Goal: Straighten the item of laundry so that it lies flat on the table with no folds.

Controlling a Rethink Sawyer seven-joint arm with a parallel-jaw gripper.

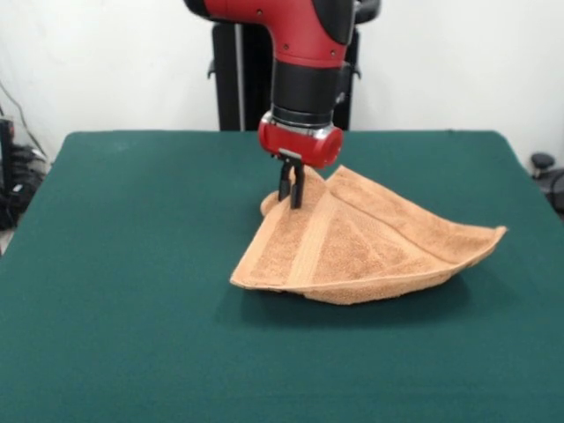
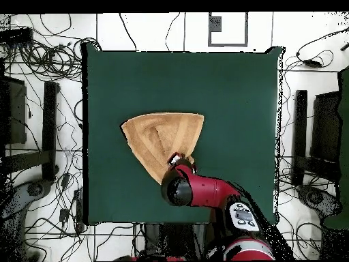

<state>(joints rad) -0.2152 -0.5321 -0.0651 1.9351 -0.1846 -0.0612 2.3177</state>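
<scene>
Your tan terry hand towel [image 1: 366, 247] sits a little right of the table's middle in the front view, and it is far from flat. It is doubled over itself into a rough triangle or fan shape: one pointed corner juts toward the right edge of the picture, a blunter corner lies at the lower left, and the third end rises toward the gripper. A woven border band runs down the left flap from the raised end to the near edge, and a second layer of cloth shows along the near edge beneath the top layer. From overhead you see the same towel [image 2: 163, 140] as a fan with a curved upper edge, narrowing downward to a point at the wrist.

The gripper [image 1: 292, 189] stands straight down on the raised end of the towel, at the far side of the cloth in the front view. You can see its two dark fingers [image 1: 298, 187] drawn close together with the cloth gathered up between them, so the jaws look clamped on that end of the towel. Overhead, the red wrist hides the fingertips.

Around it all, the dark green table [image 1: 132, 291] spreads wide on every side of the towel. The red and black arm [image 2: 204, 191] reaches in from the robot's base.
</scene>
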